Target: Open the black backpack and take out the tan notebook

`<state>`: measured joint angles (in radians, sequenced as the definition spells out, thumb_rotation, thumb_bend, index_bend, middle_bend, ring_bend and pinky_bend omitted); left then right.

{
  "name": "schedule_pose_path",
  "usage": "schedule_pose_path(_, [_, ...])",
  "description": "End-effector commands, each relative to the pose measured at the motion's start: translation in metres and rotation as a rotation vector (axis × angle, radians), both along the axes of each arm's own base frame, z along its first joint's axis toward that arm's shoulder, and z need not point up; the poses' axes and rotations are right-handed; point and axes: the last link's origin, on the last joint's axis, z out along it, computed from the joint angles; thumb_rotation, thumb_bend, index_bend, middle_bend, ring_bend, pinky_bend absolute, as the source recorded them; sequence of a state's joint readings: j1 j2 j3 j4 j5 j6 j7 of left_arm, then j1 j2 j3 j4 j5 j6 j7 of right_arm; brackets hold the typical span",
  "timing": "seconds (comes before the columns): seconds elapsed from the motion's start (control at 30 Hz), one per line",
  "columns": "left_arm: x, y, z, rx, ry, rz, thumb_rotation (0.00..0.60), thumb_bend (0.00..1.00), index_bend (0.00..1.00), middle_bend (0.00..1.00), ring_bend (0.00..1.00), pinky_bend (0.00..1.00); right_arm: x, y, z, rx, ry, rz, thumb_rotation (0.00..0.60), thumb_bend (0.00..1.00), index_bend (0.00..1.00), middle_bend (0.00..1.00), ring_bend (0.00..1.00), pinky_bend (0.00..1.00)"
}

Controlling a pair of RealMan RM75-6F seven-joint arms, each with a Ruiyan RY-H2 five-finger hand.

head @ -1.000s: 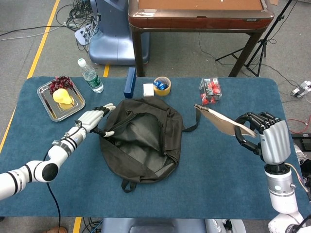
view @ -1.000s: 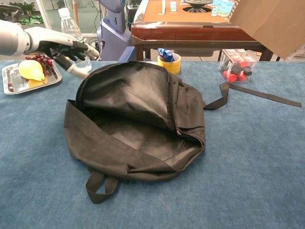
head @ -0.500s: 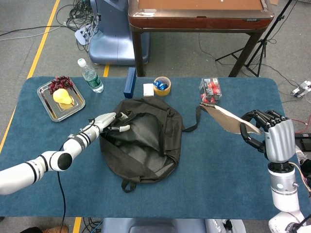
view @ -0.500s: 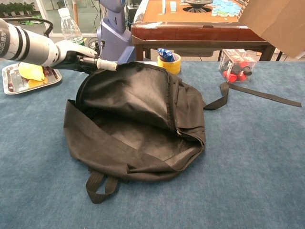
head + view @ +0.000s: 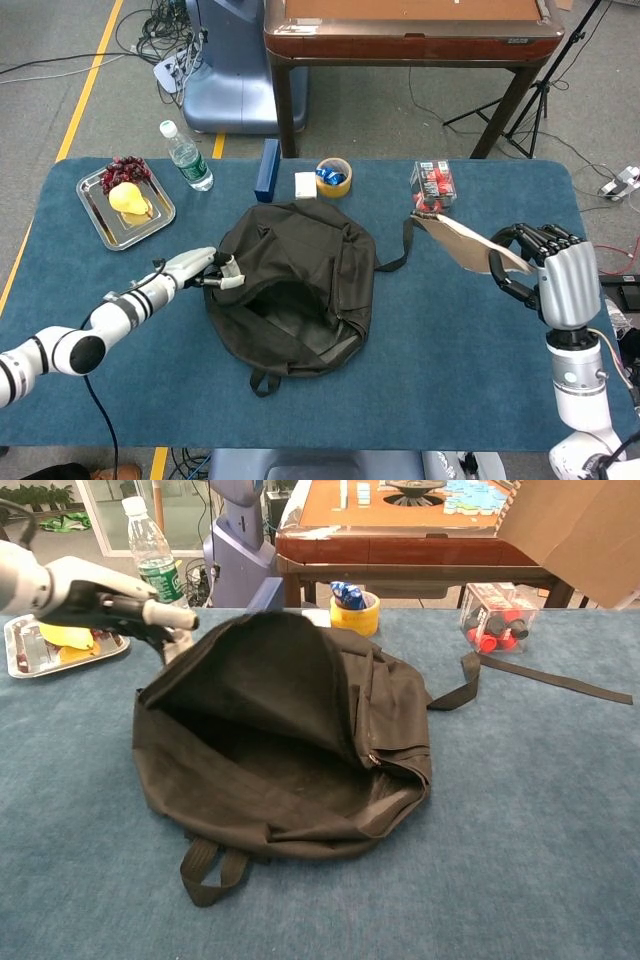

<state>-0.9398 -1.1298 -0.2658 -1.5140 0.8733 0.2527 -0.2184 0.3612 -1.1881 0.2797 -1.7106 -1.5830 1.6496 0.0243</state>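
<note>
Since the earlier frame, the left robot hand has been drawn back toward the black backpack's left edge, and the flap has been brought forward so the opening is narrower. The flap's outer side is pushed by its fingers. The tan notebook is held above the table, right of the backpack, by the right robot hand.

Backpack mid-table; tray far left, bottle behind-left, tape roll behind, notebook right.
</note>
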Motion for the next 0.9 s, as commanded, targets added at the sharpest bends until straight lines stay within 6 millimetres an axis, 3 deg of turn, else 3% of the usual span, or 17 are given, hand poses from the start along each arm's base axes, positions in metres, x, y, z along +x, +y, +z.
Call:
schedule_pose_path(0.03, [-0.008, -0.009, 0.007, -0.029, 0.019, 0.013, 0.208, 0.17, 0.41, 0.49, 0.31, 0.01, 0.002, -0.001, -0.003, 0.009, 0.007, 0.003, 0.6, 0.61, 1.0, 0.74, 0.71, 0.64])
schedule_pose_path(0.17, [-0.015, -0.013, 0.018, 0.002, 0.026, 0.008, 0.202, 0.17, 0.42, 0.49, 0.31, 0.01, 0.007, -0.003, -0.009, 0.033, 0.029, 0.01, 0.6, 0.61, 1.0, 0.74, 0.71, 0.64])
schedule_pose_path(0.27, [-0.019, -0.011, 0.024, 0.076, 0.01, -0.011, 0.223, 0.17, 0.39, 0.41, 0.3, 0.01, 0.011, -0.006, -0.014, 0.051, 0.042, 0.016, 0.6, 0.61, 1.0, 0.74, 0.71, 0.64])
schedule_pose_path(0.5, [-0.034, -0.008, 0.032, 0.3, 0.028, -0.126, 0.35, 0.17, 0.3, 0.28, 0.23, 0.01, 0.026, -0.02, -0.034, 0.084, 0.11, 0.067, 0.6, 0.61, 1.0, 0.74, 0.71, 0.64])
schedule_pose_path(0.63, [-0.05, -0.007, 0.032, 0.4, 0.081, -0.179, 0.384, 0.17, 0.25, 0.2, 0.18, 0.01, 0.034, -0.033, -0.049, 0.096, 0.169, 0.084, 0.6, 0.61, 1.0, 0.74, 0.71, 0.64])
schedule_pose_path(0.9, [-0.07, -0.012, 0.034, 0.486, 0.101, -0.196, 0.408, 0.17, 0.23, 0.17, 0.15, 0.01, 0.049, -0.055, -0.089, 0.057, 0.367, 0.134, 0.6, 0.61, 1.0, 0.74, 0.71, 0.64])
